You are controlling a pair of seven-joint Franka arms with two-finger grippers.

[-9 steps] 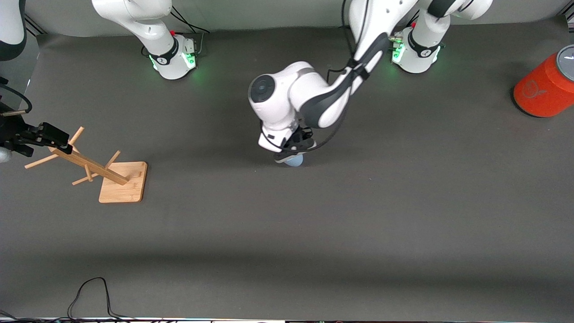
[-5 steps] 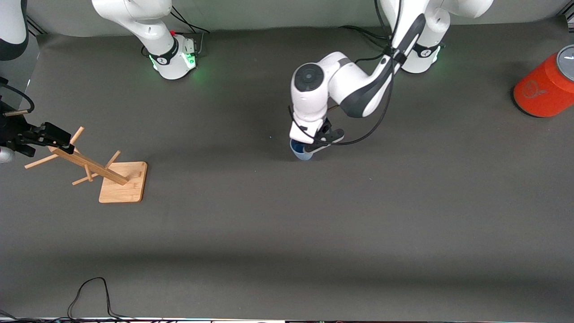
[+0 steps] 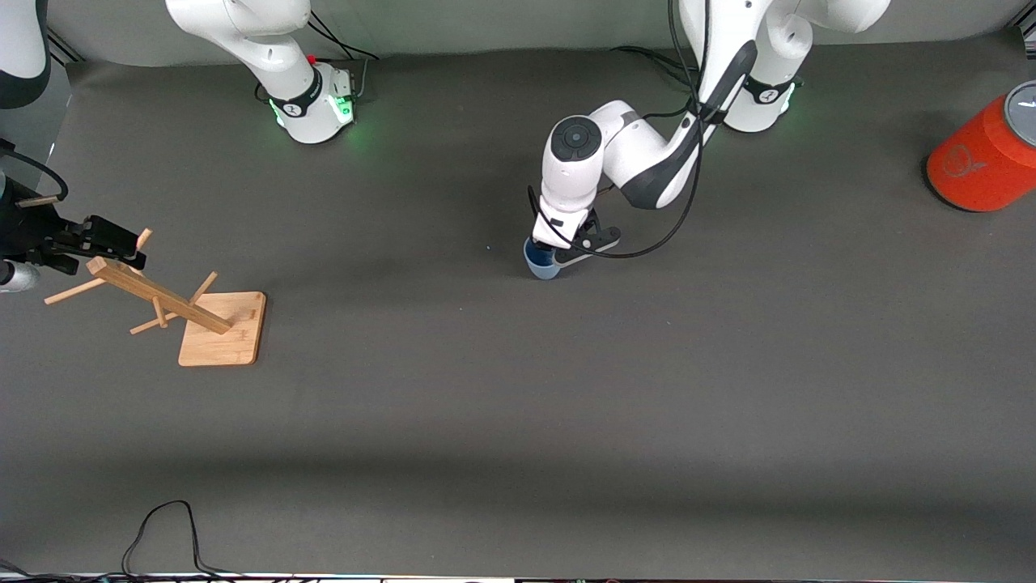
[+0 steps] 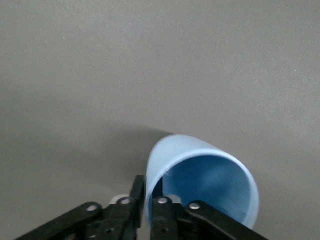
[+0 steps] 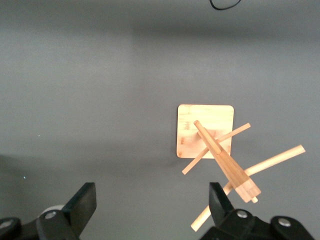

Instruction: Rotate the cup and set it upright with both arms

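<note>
The pale blue cup (image 3: pixel 539 264) is near the middle of the table, its dark blue mouth showing from above. My left gripper (image 3: pixel 552 254) is shut on its rim, one finger inside the wall and one outside. In the left wrist view the cup (image 4: pixel 205 180) opens toward the camera, with my left gripper (image 4: pixel 149 202) pinching its edge. I cannot tell whether the cup touches the table. My right gripper (image 3: pixel 109 240) is open and empty over the top of the wooden rack (image 3: pixel 220 327), and it also shows in the right wrist view (image 5: pixel 151 205).
The wooden rack (image 5: pixel 206 131) with slanted pegs stands at the right arm's end of the table. A large red-orange cylinder (image 3: pixel 981 160) with a grey top lies at the left arm's end. A black cable (image 3: pixel 162 526) loops at the table edge nearest the front camera.
My left gripper has swung toward its own base with the cup, turning it so the open mouth now shows from above. My right gripper has shifted slightly over the rack top.
</note>
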